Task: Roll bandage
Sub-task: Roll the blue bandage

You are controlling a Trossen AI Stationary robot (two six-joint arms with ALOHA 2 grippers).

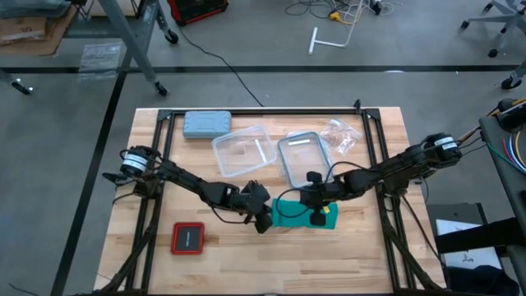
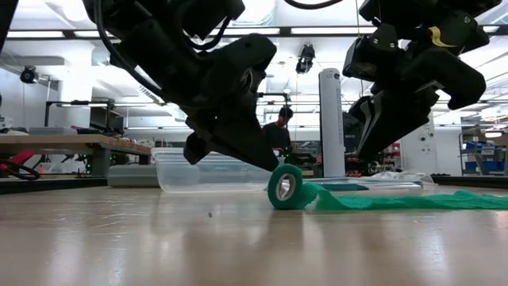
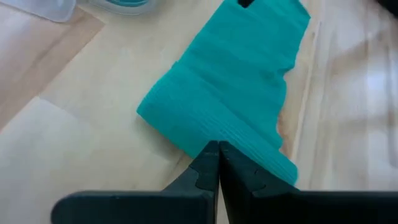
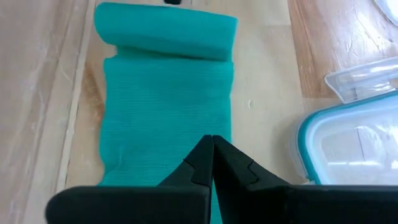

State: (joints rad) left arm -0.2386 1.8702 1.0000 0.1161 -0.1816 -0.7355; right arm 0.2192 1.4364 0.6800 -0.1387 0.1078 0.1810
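The teal bandage (image 1: 306, 215) lies on the wooden table near its middle. Its left end is wound into a small roll (image 2: 285, 187), and the rest stretches flat toward the table's right (image 2: 397, 202). My left gripper (image 3: 217, 151) is shut at the roll's left side. My right gripper (image 4: 212, 144) is shut over the flat band, to the right of the roll (image 4: 165, 31). In the low view, the right gripper's (image 2: 367, 155) lowest part shows somewhat above the band. My left gripper meets the roll's upper left side (image 2: 274, 168) with the tips of its shut fingers, slanting down from the table's left. The tips lie near the middle of the roll's length (image 3: 231, 138). The roll rests on the table. My right gripper is shut above the flat band (image 4: 186, 124); whether its tips touch the cloth I cannot tell.
Behind the bandage stand a clear container (image 1: 242, 152) and a teal-rimmed lid (image 1: 304, 156). Farther back lie a grey-blue case (image 1: 205, 123) and a plastic bag (image 1: 339, 136). A red and black square (image 1: 188, 238) is at the near left. A person (image 2: 278, 131) is beyond the table.
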